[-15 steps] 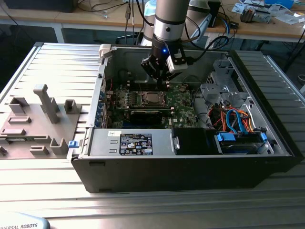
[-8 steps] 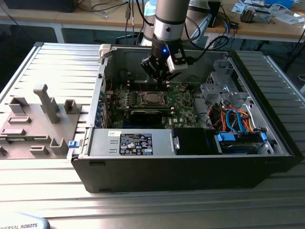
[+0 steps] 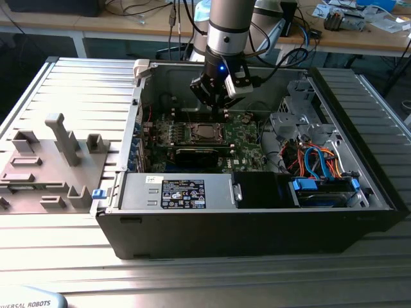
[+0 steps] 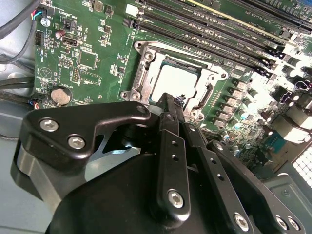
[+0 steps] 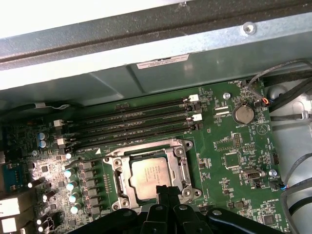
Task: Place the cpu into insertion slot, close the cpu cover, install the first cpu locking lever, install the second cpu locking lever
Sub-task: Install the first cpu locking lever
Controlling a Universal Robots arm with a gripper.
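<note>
- Cpu [image 3: 207,133], exterior view: lies on the board [image 3: 247,138], directly under the gripper [image 3: 216,108].
- Second wrist view: gripper [image 4: 168,100] clenched, fingers pressed together on nothing. The cpu [image 4: 178,83] sits in the slot [image 4: 139,48], just beyond the tips.
- First wrist view: cover [image 5: 117,181] lies flat around the cpu [image 5: 151,176], and the tips hang over its near edge.
- Risk, judged: an off-line descent would jab the closed tips into the cpu top or nearby board parts, scratching or shifting them.

occluded | cpu [image 5: 151,174] [image 4: 178,82] one edge | behind end effector [image 5: 164,189] [image 4: 169,100] | both wrist views
</note>
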